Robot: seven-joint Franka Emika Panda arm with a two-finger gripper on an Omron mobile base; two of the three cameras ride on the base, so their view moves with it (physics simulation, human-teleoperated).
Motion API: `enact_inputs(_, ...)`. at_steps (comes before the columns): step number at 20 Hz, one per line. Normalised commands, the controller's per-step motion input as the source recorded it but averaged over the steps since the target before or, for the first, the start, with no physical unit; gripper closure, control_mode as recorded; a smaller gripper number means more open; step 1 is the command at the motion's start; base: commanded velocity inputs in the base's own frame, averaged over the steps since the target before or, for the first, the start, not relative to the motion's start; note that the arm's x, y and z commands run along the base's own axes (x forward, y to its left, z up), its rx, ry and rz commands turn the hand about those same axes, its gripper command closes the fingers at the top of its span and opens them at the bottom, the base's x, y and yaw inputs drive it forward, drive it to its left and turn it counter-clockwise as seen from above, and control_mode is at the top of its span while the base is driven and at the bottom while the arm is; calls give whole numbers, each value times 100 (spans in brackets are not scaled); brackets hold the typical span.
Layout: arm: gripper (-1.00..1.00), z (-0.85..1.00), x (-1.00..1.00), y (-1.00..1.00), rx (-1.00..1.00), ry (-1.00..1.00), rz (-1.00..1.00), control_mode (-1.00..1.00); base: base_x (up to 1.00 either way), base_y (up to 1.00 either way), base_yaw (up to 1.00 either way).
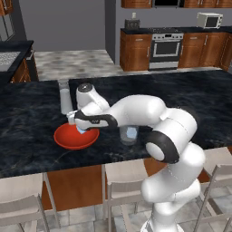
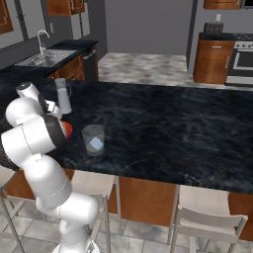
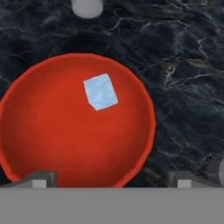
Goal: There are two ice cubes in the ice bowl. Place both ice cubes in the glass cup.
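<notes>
A dark marbled counter point(image 1: 199, 108) is stretching across the middle of the left base view. A tall narrow glass point(image 1: 65, 97) with white contents is standing upright on it at centre left. A stove point(image 1: 166, 47) and a microwave point(image 1: 209, 20) are sitting at upper right. Pale chairs point(image 1: 122, 179) are lining the bottom edge. A sink point(image 2: 43, 59) is showing at upper left of the right base view.

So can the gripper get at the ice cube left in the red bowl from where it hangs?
Probably yes. The gripper hangs open above the ice bowl, and the ice cube lies bare inside it with nothing over it.
</notes>
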Motion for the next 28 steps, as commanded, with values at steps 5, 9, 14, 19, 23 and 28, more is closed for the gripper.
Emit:
enact_inputs(5, -100, -19, 26, 9, -1, 0, 0, -100, 0, 0, 0)
enact_inputs(9, -100, -36, 21, 0, -3, 0, 0, -100, 0, 0, 0)
enact_inputs(14, -100, -31, 21, 0, -3, 0, 0, -100, 0, 0, 0)
enact_inputs(19, -100, -20, 30, 1, -3, 0, 0, -100, 0, 0, 0)
enact_inputs(23, -100, -13, 41, 11, -2, 0, 0, -100, 0, 0, 0)
enact_inputs(28, -100, -16, 38, 22, -3, 3, 0, -100, 0, 0, 0)
